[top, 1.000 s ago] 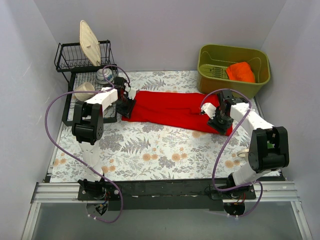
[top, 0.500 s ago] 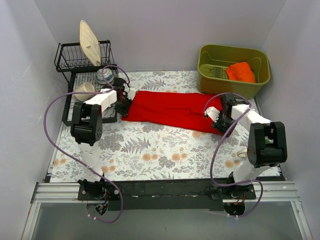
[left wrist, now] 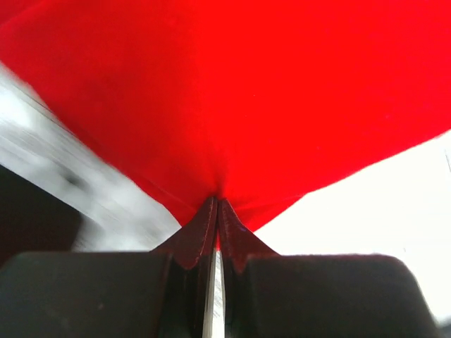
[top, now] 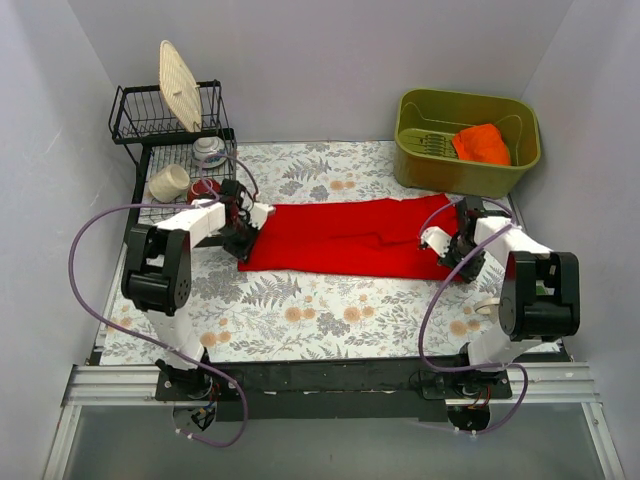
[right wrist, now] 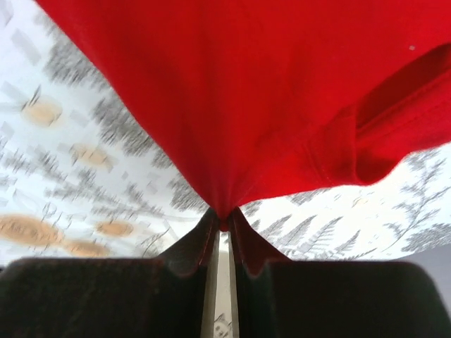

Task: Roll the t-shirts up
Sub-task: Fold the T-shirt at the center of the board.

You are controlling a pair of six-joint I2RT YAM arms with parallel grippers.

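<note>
- The red t-shirt [top: 350, 235] lies spread across the middle of the table, stretched into a long band that runs from near the dish rack on the left to just in front of the green tub on the right.
- The left gripper [top: 243, 238] is at the shirt's left end, low over the table. In the left wrist view its two dark fingers are pinched together on a gather of the red fabric [left wrist: 246, 91], which fans out from the left gripper's tips [left wrist: 217, 204].
- The right gripper [top: 462, 252] is at the shirt's right end, near the right edge of the table. The right wrist view shows it clenched on the cloth [right wrist: 232, 91] in the same way, the fabric drawn into a point at the right gripper's tips [right wrist: 224, 215], with a hemmed fold hanging to the right.
- Under the shirt is the floral table cover [top: 320, 310]. Its fern and flower print shows below the fabric in the right wrist view [right wrist: 63, 141].
- The black wire dish rack [top: 140, 128] stands at the far left corner, with a pale round plate [top: 180, 85] upright in its upper tier.
- Lower in the rack sit a small patterned bowl [top: 209, 151], a beige cup [top: 169, 182] lying on its side, and a small glossy red item [top: 203, 188] just beside the left arm.
- The olive-green tub [top: 440, 172] stands at the far right corner, with an orange cloth [top: 482, 144] inside it.
</note>
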